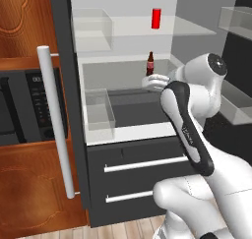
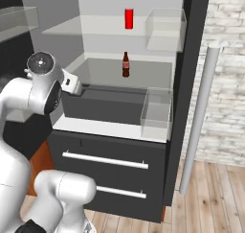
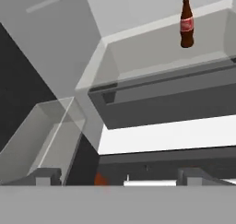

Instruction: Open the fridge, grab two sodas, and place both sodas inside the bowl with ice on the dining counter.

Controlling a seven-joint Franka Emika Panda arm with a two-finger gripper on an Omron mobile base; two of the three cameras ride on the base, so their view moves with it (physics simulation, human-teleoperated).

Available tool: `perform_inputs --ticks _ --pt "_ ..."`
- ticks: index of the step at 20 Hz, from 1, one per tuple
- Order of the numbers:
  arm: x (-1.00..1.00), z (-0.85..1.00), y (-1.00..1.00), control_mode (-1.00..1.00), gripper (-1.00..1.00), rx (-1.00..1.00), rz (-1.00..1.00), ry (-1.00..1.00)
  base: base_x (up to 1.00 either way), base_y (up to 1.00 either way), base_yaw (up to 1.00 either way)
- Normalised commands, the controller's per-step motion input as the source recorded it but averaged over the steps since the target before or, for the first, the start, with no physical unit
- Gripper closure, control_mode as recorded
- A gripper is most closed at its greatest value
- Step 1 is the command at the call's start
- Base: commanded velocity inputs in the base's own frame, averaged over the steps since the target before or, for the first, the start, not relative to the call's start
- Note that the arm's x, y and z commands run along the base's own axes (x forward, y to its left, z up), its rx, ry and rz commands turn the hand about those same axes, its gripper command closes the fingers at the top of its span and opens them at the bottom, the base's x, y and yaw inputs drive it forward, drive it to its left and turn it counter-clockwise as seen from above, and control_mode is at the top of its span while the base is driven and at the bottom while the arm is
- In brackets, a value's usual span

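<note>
Fridge [image 1: 74, 110]: we see both doors swung wide, so the opening step looks finished to us; the white interior and clear shelves are exposed, with the long pale bar handle [image 1: 56, 122] of one door standing to the left in the left base view.

Red can [image 1: 156, 18]: it stands upright on the upper glass shelf, untouched, well above our hand.

Brown bottle [image 2: 126, 64]: it stands upright on the shelf below the can, about midway between the back and front of that shelf; in the hand view it sits up and to the right of where we are aiming.

Gripper [image 3: 119, 178]: our jaws stand fully apart with nothing between them; the two dark finger tips [image 3: 45, 177] show at the bottom of the hand view, pointed at the dark drawer front [image 3: 170, 105] and the white ledge under it.

Arm: we reach towards the fridge at about the height of the bottle's shelf, the hand near the bottle but apart from it.

Done so far: we judge only the door opening complete.

Left to do: we have yet to take either soda, and neither has reached the bowl with ice on the dining counter.

Next, as we judge it: line the hand up on the bottle, the nearer of the two drinks.
</note>
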Motion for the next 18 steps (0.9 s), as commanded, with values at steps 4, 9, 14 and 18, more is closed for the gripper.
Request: perform_inputs --ticks 4,9,14,18 --pt "-0.42 -0.07 -0.62 -1.0 -1.0 -0.14 -0.35 -0.08 0.0 0.0 0.0" --pt "-0.25 -0.31 -0.52 -1.0 -1.0 -0.16 -0.23 -0.01 0.0 0.0 0.0" --pt "-0.1 -0.47 -0.09 -1.0 -1.0 -0.07 -0.01 0.03 0.0 0.0 0.0" --pt "0.0 -0.26 -0.23 -1.0 -1.0 -0.02 0.02 0.0 0.0 0.0 0.0"
